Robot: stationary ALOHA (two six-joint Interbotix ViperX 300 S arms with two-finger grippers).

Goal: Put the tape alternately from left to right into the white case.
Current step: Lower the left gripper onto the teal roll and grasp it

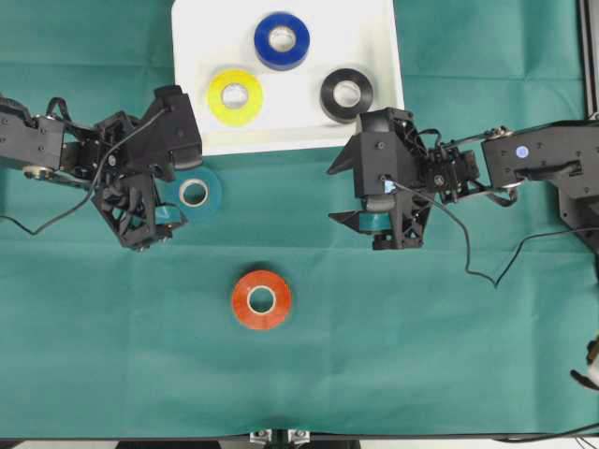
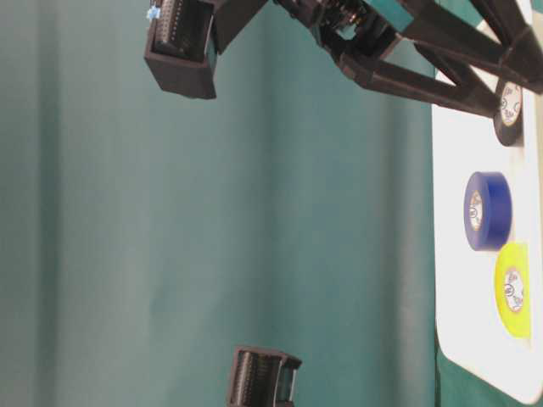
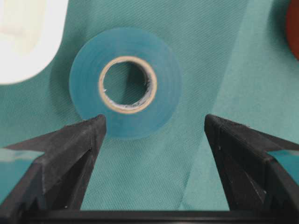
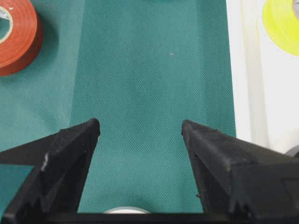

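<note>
Green cloth (image 1: 421,355) covers the table. Blue roll (image 1: 282,40), yellow roll (image 1: 234,96) and black roll (image 1: 346,94) lie flat in the white case (image 1: 374,28). Teal roll (image 3: 125,88) lies on the cloth just below the case, before the wide-open, empty left gripper (image 3: 154,128). Orange roll (image 1: 261,299) lies lower down, alone. Right gripper (image 4: 140,130) hangs wide open over bare cloth, holding nothing.

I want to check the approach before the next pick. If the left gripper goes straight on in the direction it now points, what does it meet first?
Most likely the teal tape roll. In the left wrist view it lies flat on the green cloth just ahead of the open left gripper, roughly centred between the fingers. How far it is cannot be judged.
</note>
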